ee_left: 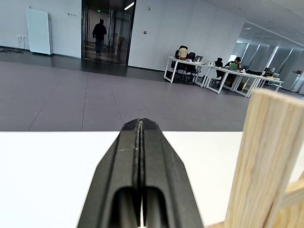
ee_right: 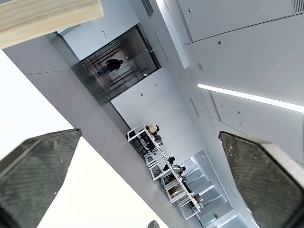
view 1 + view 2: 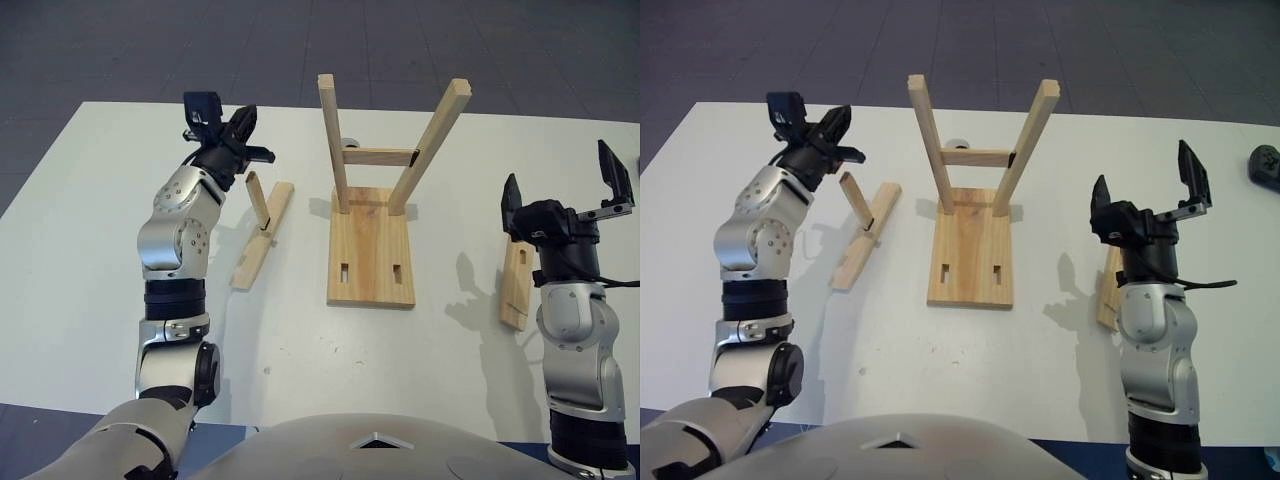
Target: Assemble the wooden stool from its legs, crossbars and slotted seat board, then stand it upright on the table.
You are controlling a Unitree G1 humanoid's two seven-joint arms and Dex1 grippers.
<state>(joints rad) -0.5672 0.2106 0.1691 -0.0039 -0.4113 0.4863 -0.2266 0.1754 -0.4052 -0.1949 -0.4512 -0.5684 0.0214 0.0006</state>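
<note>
The slotted seat board (image 3: 370,245) lies flat on the white table (image 3: 90,260). Two legs (image 3: 333,140) (image 3: 432,140) stand up from its far end, joined by a crossbar (image 3: 378,156). Its two near slots (image 3: 343,270) are open. Left of it lies a third leg (image 3: 262,235) with a short crossbar (image 3: 258,198) stuck in it. A fourth leg (image 3: 516,285) lies at the right, partly hidden by my right arm. My left gripper (image 3: 245,122) (image 1: 141,122) is shut and holds nothing, raised beyond the third leg. My right gripper (image 3: 558,170) (image 2: 149,133) is open, raised above the fourth leg.
A black object (image 3: 1265,165) sits at the table's right edge. Something small and round (image 3: 348,142) lies behind the standing legs. In the left wrist view a standing leg (image 1: 268,156) rises close beside my shut fingers. Bare table lies in front of the seat board.
</note>
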